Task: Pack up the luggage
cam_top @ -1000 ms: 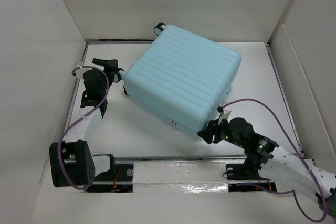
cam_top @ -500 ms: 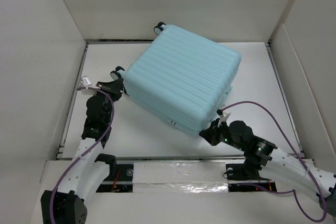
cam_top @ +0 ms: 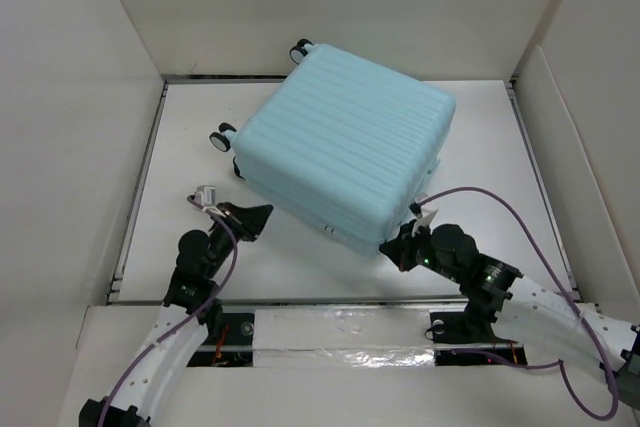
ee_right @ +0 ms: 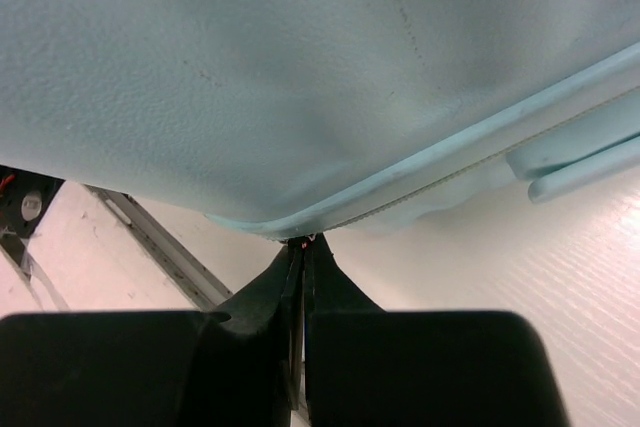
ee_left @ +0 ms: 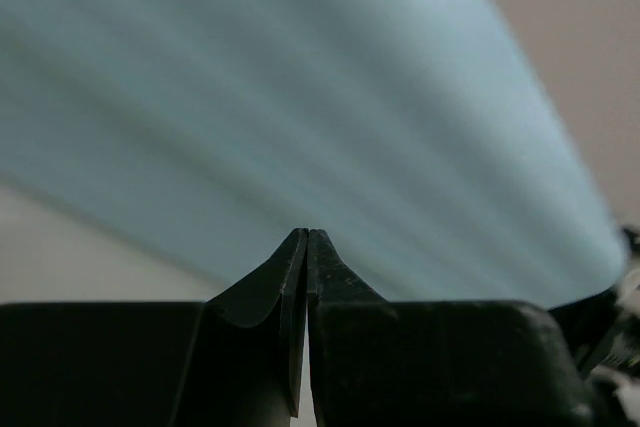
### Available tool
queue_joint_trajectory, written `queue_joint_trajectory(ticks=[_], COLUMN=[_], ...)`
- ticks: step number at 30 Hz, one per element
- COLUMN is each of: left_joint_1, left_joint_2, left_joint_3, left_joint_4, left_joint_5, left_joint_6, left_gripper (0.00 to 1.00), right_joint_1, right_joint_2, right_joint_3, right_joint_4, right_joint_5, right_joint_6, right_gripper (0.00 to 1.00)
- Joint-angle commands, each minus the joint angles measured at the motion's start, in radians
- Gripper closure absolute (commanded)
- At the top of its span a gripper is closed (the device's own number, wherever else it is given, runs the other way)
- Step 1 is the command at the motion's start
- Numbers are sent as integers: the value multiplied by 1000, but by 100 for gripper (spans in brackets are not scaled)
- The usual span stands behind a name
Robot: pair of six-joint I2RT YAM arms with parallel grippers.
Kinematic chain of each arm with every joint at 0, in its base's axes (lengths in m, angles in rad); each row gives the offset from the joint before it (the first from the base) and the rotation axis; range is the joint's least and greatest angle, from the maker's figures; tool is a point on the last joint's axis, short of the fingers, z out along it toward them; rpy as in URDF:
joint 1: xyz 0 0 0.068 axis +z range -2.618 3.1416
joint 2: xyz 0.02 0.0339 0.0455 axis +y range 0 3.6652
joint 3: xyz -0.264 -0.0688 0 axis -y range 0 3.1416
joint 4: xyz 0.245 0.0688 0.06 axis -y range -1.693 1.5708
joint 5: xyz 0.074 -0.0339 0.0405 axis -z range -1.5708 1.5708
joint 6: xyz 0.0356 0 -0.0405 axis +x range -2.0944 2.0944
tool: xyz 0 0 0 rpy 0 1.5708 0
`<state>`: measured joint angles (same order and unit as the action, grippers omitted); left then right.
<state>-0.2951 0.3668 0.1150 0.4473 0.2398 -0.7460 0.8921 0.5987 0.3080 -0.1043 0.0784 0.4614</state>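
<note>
The luggage (cam_top: 350, 152) is lying flat and closed on the white table (cam_top: 300, 262), filling the centre and upper middle of the top view and sitting turned at an angle, so that one corner is pointing toward the lower middle of the frame. Its ribbed aqua shell is facing up. Three caster wheels are showing along its upper-left side, one (cam_top: 300, 49) near the top of the frame and two (cam_top: 221, 137) further down toward the left.

The left gripper (cam_top: 257, 217) is at lower left of the top view, pointing up and right toward the long lower-left side of the luggage and moving fast through the air just beside it. In the left wrist view its fingers (ee_left: 330, 277) are pressing together with nothing between them, and the luggage (ee_left: 300, 97) is filling the upper frame as a blurred blue surface.

The right gripper (cam_top: 396, 247) is sitting at lower centre-right, its tip meeting the lowest corner of the luggage. In the right wrist view this gripper (ee_right: 303, 244) is closed too, empty, its tips lying right under the corner seam of the shell (ee_right: 300, 77); whether they are actually touching it I cannot tell.
</note>
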Motion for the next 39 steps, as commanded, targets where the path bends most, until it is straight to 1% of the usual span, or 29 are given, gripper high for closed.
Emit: queue_joint_trajectory(ticks=[1, 2, 3, 5, 6, 8, 9, 10, 11, 12, 13, 14, 15, 16, 17, 18, 20, 22, 26, 27, 30, 31, 32, 33, 34, 35, 37, 38, 39], left_joint_1=[-4, -4, -31, -138, -312, -529, -640, -774, -776, -776, -736, -727, -727, -727, -737, -737, -737, -737, -737, -737, -737, -737, -737, -737, -737, -737, -737, -737, -737], left_joint_2=[30, 58, 129, 214, 313, 432, 561, 624, 671, 745, 774, 802, 858, 888, 912, 961, 1006, 1070, 1172, 1201, 1236, 1247, 1255, 1274, 1284, 1291, 1310, 1314, 1324], left_joint_3=[-106, -110, -106, -89, -59, -8, 67, 105, 138, 156, 152, 153, 187, 211, 235, 276, 317, 373, 449, 474, 506, 514, 523, 538, 543, 549, 558, 561, 568], left_joint_4=[22, 49, 88, 145, 174, 244, 246, 240, 251, 281, 382, 421, 419, 415, 418, 430, 449, 481, 525, 531, 554, 556, 557, 559, 568, 573, 593, 597, 602], left_joint_5=[133, 141, 136, 71, -64, -253, -492, -582, -608, -553, -510, -479, -478, -487, -496, -510, -523, -536, -557, -551, -560, -565, -571, -582, -583, -583, -586, -588, -593], left_joint_6=[79, 89, 126, 146, 154, 165, 169, 163, 159, 152, 125, 114, 109, 108, 111, 119, 123, 128, 142, 140, 137, 140, 142, 143, 143, 143, 134, 128, 123], left_gripper=[100, 100, 100, 100, 100, 100, 100, 100, 100, 100, 100, 100, 100, 100, 100, 100, 100, 100, 100, 100, 100, 100, 100, 100, 100, 100, 100, 100, 100], right_joint_1=[-58, -83, -102, -145, -191, -235, -284, -310, -337, -363, -413, -438, -461, -505, -524, -536, -547, -533, -451, -399, -311, -248, -214, -179, -107, -70, 2, 75, 111], right_joint_2=[18, 21, 35, 53, 62, 78, 84, 93, 96, 102, 107, 114, 118, 119, 121, 121, 116, 102, 72, 66, 39, 36, 36, 36, 39, 50, 72, 104, 124], right_joint_3=[66, 68, 78, 95, 105, 131, 140, 152, 175, 186, 193, 200, 200, 197, 192, 184, 174, 151, 115, 112, 108, 114, 123, 129, 135, 140, 151, 155, 167], right_joint_4=[193, 198, 199, 198, 198, 195, 193, 187, 181, 172, 170, 170, 176, 183, 187, 196, 199, 195, 187, 174, 122, 109, 107, 71, 69, 71, 92, 94, 139], right_joint_5=[124, 112, 104, 57, 40, 0, -11, -28, -69, -93, -121, -156, -172, -193, -233, -255, -299, -299, -253, -237, -140, -114, -94, -41, -22, -2, 66, 108, 132], right_joint_6=[-40, -44, -56, -73, -88, -110, -136, -147, -162, -185, -196, -204, -217, -217, -219, -218, -213, -195, -156, -141, -113, -107, -98, -80, -69, -55, -15, -1, 25], right_gripper=[100, 100, 100, 100, 100, 100, 100, 100, 100, 100, 100, 100, 100, 100, 100, 100, 100, 100, 100, 100, 100, 100, 100, 100, 100, 100, 100, 100, 100])
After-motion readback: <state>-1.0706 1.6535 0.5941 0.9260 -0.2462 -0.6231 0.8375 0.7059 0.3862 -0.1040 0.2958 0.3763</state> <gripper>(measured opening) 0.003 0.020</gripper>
